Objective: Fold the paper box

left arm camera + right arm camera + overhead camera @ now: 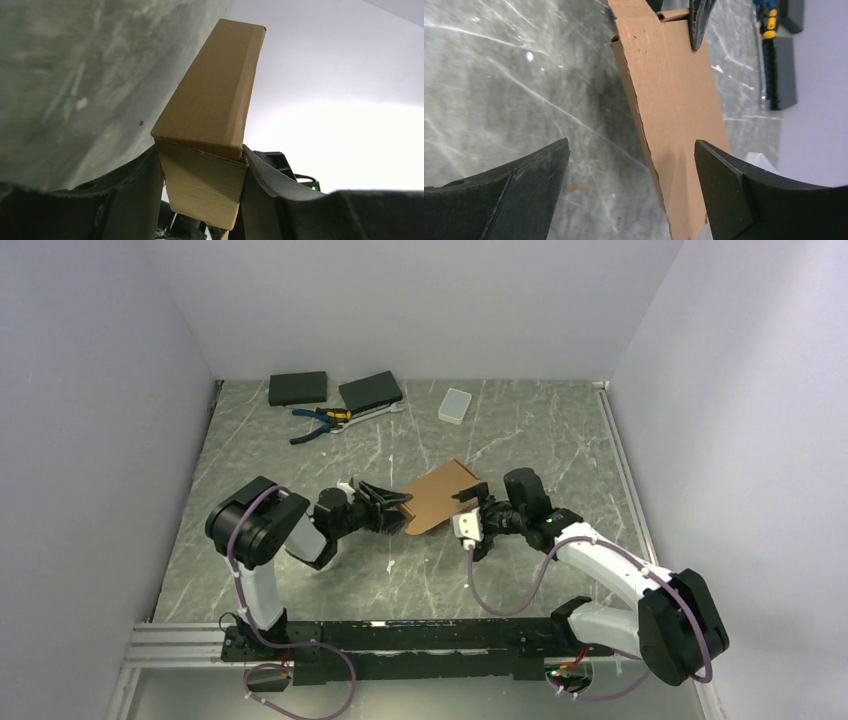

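The paper box (440, 498) sits mid-tabletop between the two arms, tilted up off the surface. It looks like a slim brown block with its end flaps still open. The left hand (392, 508) pinches its near-left end, and the left wrist view shows both fingers (135, 195) pressed flat against the box's sides. The right hand (470, 500) is spread wide at the box's right end. In its own view the brown panel (674, 100) runs between the open fingers (744, 195), closer to one of them. I cannot tell whether it touches.

The folding seems nearly done, and what is probably left is seating the end flaps. To do that well, the left hand should keep a firm, square hold so the box does not twist. The right hand should come in along a fold line and press evenly, not on a corner, because thin cardboard creases or springs back. A notch near the far end (671, 15) may be where a tab belongs.

Plain pale walls (400, 300) close in the grey marbled tabletop (540, 450). At its far edge lie two flat black boxes (298, 388), blue-and-yellow pliers (320, 420) and a small white plastic case (455, 405), all well apart from the work.
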You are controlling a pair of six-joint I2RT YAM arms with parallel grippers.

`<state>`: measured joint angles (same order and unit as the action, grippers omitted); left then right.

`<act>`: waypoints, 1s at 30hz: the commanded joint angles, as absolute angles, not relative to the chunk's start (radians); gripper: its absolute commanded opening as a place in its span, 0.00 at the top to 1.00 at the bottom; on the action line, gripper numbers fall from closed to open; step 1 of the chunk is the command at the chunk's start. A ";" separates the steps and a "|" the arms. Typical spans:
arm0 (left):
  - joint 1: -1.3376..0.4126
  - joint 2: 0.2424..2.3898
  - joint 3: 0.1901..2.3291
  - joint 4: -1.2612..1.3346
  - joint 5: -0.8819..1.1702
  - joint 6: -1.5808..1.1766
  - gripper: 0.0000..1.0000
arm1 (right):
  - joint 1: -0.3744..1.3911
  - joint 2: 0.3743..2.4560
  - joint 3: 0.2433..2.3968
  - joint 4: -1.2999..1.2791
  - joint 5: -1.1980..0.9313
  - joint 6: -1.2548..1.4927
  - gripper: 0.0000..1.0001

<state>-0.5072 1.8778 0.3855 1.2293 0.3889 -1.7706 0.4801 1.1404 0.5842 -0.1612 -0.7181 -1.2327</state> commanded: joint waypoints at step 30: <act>-0.493 1.830 0.457 1.264 0.565 -1.883 0.41 | 0.698 1.236 0.365 0.580 -0.256 -1.456 0.46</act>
